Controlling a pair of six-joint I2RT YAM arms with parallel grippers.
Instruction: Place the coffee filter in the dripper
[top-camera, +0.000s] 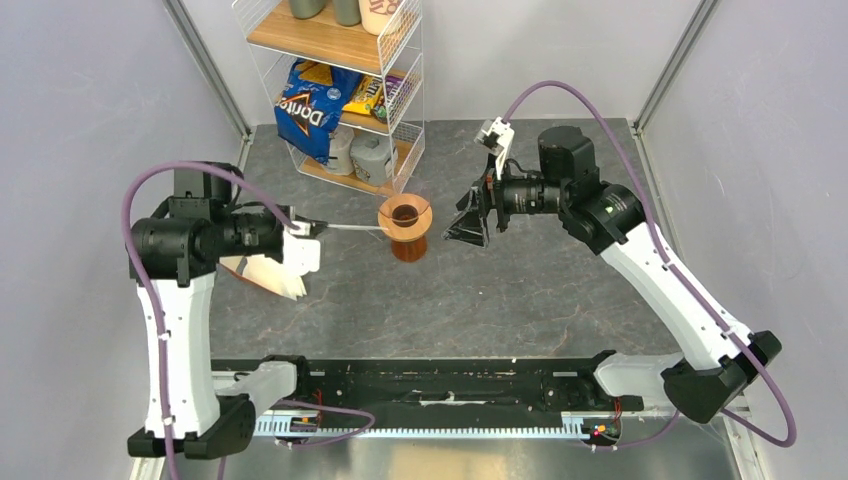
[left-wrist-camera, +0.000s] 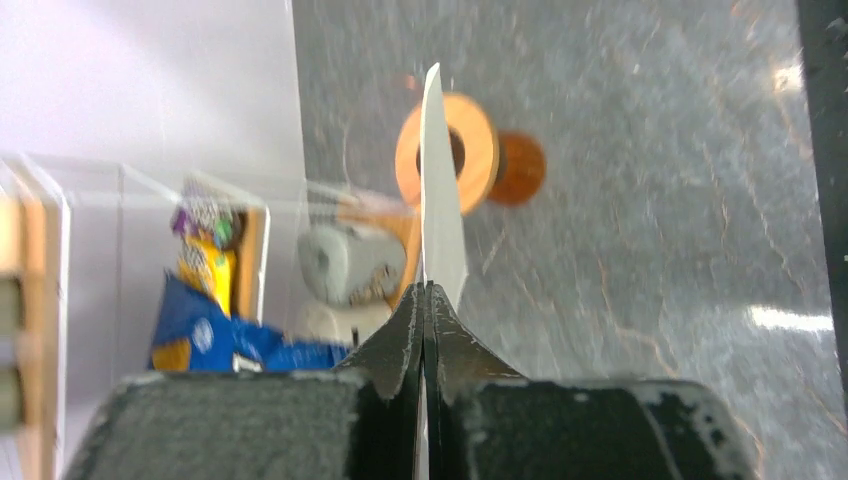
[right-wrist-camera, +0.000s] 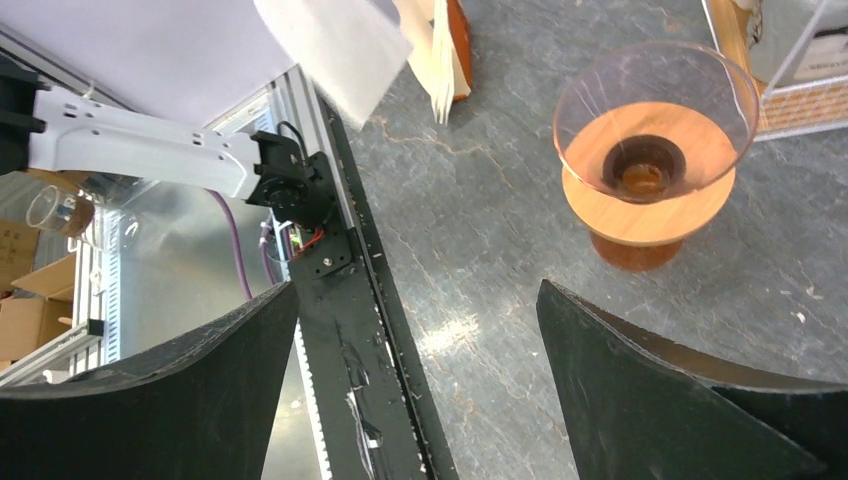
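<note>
Slippage is the first risk at the left: the coffee filter (left-wrist-camera: 441, 205) is held only by its near edge, pinched between the closed fingers of the left gripper (left-wrist-camera: 428, 292), and such thin paper could be bent or dragged out of the pinch if its free end were caught on anything. It is seen edge-on, flat and unopened, so a folded sheet might be laid across the rim rather than seated in the cone, and a release made too early would likely drop it onto the table (top-camera: 520, 300) short of the target. The pile of stacked filters (top-camera: 266, 276) lies below the left gripper, apart from the held sheet. Further right, the dripper (top-camera: 405, 218) stands upright with nothing in its bowl; the filter's far end reaches to the left side of its rim, though contact cannot be told, and the dripper could be tipped by a sideways shove. At the far right, the right gripper (top-camera: 468, 226) hangs near the dripper with its fingers spread, and nothing is held in it
</note>
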